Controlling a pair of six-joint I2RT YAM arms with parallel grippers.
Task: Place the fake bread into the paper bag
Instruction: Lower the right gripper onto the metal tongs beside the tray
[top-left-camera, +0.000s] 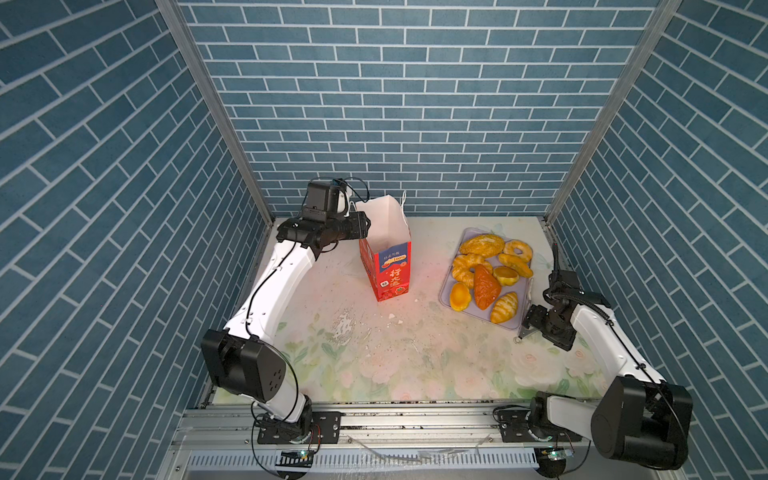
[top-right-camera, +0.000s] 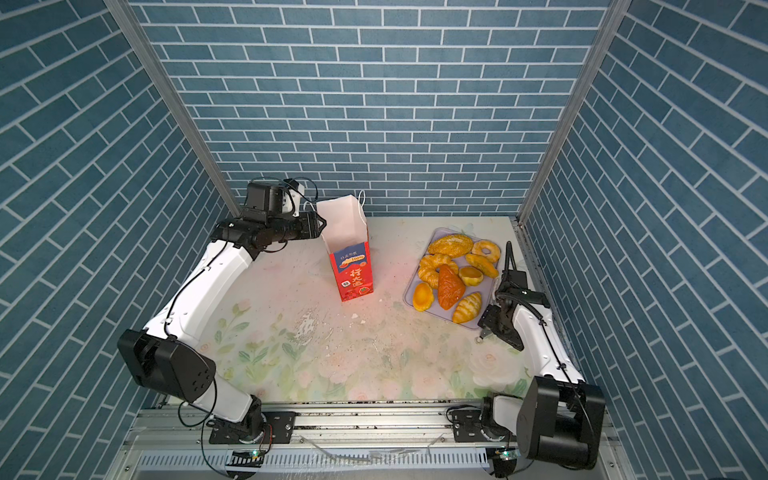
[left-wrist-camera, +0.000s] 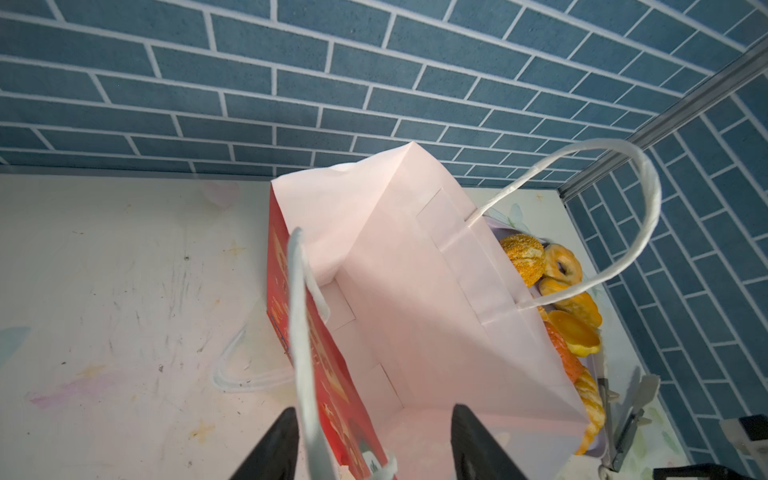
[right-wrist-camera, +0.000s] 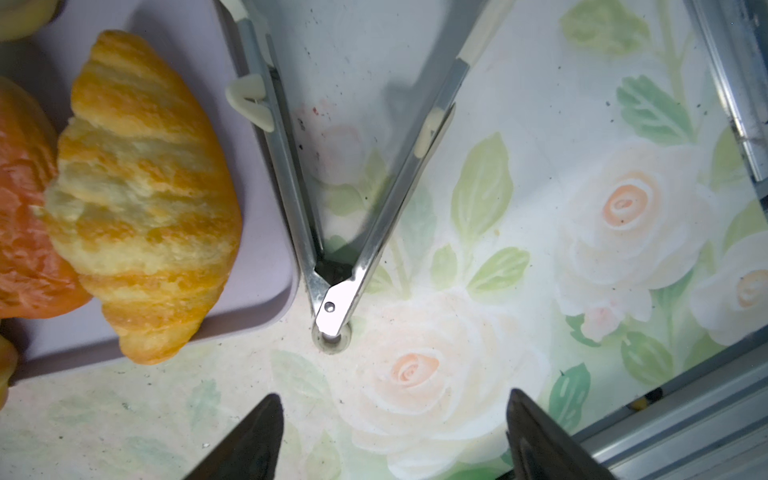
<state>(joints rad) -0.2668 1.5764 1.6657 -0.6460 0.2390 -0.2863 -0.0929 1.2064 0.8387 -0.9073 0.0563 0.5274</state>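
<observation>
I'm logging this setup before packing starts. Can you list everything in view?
paper bag: one, red with white lining, upright mid-table, mouth open
fake bread: eight visible, golden to orange-brown, all on the tray
tray: one, lilac, right side of table
tongs: one, metal, on table beside tray
table: one, pale floral
walls: three, blue brick pattern
left gripper: black, open, at bag's rim
right gripper: black, open, over table near tongs

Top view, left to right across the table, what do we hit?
left gripper → bag → bread → right gripper
</observation>
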